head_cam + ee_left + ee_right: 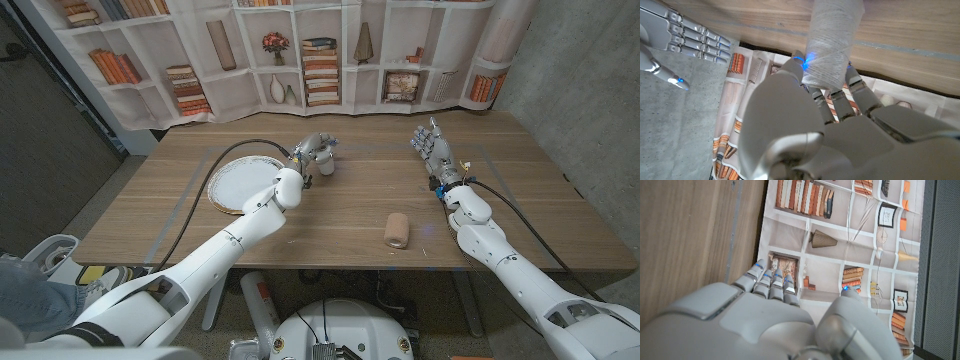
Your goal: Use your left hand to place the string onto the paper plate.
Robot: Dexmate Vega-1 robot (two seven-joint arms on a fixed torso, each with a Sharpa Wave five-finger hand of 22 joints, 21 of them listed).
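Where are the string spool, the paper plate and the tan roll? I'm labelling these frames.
string spool (pixel 832 40), left wrist view, on its wound white side.
paper plate (pixel 240 184), head view, on its bare middle.
tan roll (pixel 397 231), head view, on its side.

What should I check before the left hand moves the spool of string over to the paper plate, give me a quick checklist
1. Left hand on the spool of white string: ok, the fingers touch its sides in the left wrist view.
2. Firm grip: cannot tell, the pictures do not show how tight the hold is.
3. Spool lifted off the wooden table: cannot tell.
4. Paper plate free to receive it: ok, nothing lies on it, and it sits just beside the left hand.
5. Right hand out of the way: ok, it is open, far across the table.
6. Brown roll off the path: ok, it lies near the front edge.
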